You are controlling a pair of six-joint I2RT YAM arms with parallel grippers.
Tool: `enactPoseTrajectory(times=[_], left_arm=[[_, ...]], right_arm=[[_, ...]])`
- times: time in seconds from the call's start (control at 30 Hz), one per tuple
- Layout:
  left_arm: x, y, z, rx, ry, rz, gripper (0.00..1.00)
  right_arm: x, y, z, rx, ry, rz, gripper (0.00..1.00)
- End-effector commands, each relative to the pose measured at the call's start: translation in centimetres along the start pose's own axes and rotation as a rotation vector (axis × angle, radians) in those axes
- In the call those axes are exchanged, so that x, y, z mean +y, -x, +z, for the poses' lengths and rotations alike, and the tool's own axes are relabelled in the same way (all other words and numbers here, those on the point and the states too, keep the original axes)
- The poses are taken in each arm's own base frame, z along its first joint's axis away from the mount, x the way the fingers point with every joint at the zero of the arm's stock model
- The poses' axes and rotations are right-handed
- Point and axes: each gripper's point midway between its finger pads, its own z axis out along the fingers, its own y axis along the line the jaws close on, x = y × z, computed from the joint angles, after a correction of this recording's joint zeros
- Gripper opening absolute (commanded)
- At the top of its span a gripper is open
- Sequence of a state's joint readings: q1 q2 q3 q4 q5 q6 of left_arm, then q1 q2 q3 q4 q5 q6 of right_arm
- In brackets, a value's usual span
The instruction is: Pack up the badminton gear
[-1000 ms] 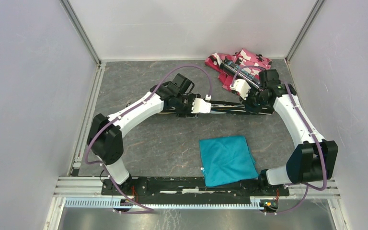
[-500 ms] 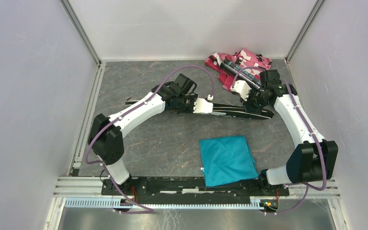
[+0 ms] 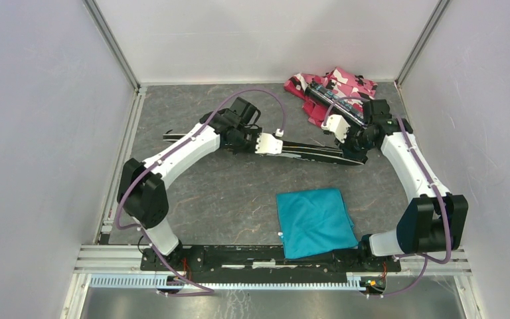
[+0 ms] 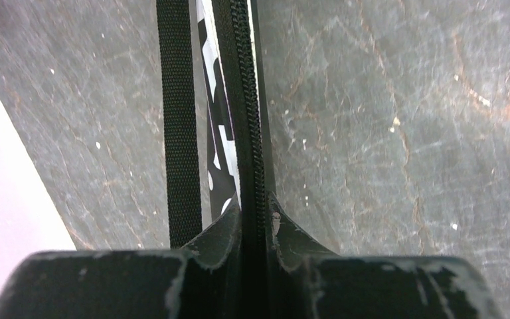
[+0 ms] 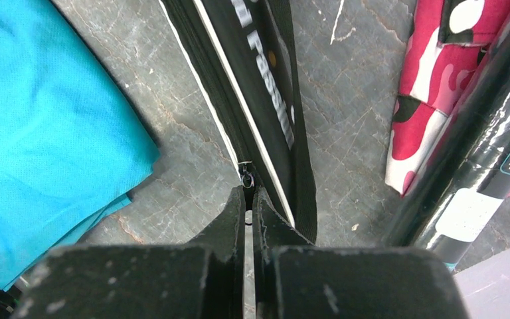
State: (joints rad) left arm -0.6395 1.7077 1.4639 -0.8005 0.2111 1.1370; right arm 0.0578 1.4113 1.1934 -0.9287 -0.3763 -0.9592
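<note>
Since a second back the SPORT bag (image 3: 312, 152) swung round, left end now nearer the table's (image 3: 239, 199) far edge. My left gripper (image 4: 255, 211) is clamped on its zippered edge mid-table, my right gripper (image 5: 247, 194) is pressed tight on the zipper pull (image 5: 246, 178) at the bag's right end. The black tube (image 3: 332, 103) lies on camo fabric (image 3: 355, 83), far right corner.

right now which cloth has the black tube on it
The pink camouflage fabric, far right: the black tube crosses it; the teal cloth carries nothing.
</note>
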Motion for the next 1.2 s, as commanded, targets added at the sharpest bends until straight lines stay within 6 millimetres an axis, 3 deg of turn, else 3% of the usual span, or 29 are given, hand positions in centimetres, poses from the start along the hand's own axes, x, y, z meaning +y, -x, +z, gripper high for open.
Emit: enactPoseTrajectory(times=[0.0, 0.23, 0.4, 1.17], left_arm=[[0.8, -3.7, -3.9, 0.122, 0.023, 0.023, 0.02], [0.8, -6.4, -5.1, 0.134, 0.016, 0.015, 0.02], [0.6, -7.2, -5.4, 0.135, 0.01, 0.005, 0.02], [-0.1, -5.1, -5.1, 0.027, -0.048, -0.007, 0.02]], right_arm=[[-1.3, -1.4, -0.6, 0.042, -0.061, -0.023, 0.0], [-1.9, -3.4, -0.4, 0.08, -0.073, -0.001, 0.0], [-2.0, -5.2, 0.1, 0.107, -0.07, 0.025, 0.0], [-0.9, -8.8, 3.8, 0.148, -0.018, 0.089, 0.0]])
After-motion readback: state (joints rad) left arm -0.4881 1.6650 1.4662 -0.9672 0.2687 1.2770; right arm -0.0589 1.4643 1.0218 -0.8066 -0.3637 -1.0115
